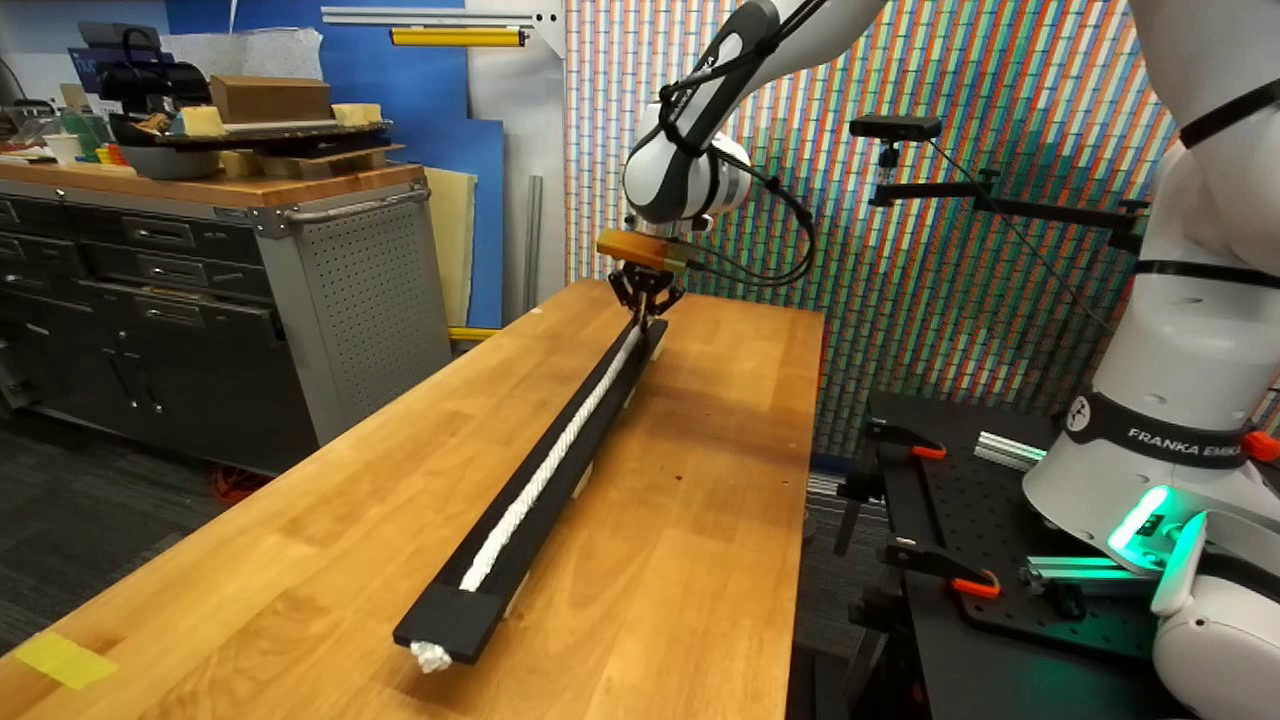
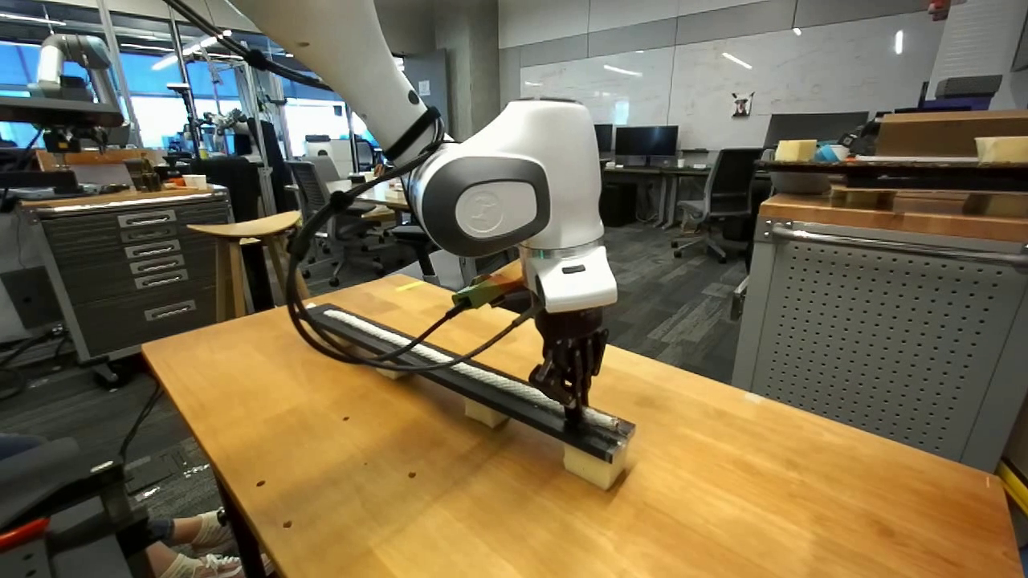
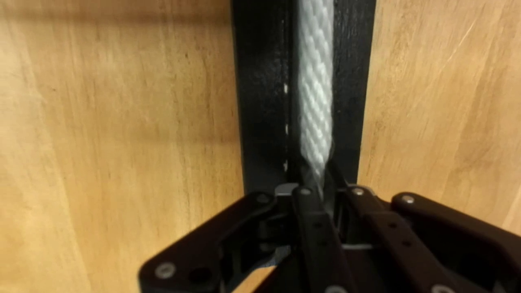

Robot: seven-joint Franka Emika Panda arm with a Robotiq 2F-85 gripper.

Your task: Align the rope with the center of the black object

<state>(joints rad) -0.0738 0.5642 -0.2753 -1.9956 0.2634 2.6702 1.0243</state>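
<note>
The black bar [image 1: 450, 612] lies along the wooden table, raised on small pale blocks; it shows in both exterior views [image 2: 534, 419]. The white rope [image 1: 552, 458] runs lengthwise along its top. A black section covers the rope at the end far from my gripper, and a frayed white tip pokes out beyond it. My gripper [image 1: 643, 316] points down at the bar's opposite end, fingertips low against the bar. In the wrist view the rope [image 3: 316, 81] sits slightly right of the middle of the bar [image 3: 264, 101] and narrows between my gripper's nearly closed fingers [image 3: 319, 175]. Its end [image 2: 612, 421] extends past the fingers.
Pale blocks [image 2: 594, 466] support the bar on the wooden table [image 1: 690, 560]. Yellow tape [image 1: 66, 660] marks a table corner. A grey tool cabinet [image 1: 365, 270] stands beside the table. The arm's black cables [image 2: 345, 349] loop over the bar.
</note>
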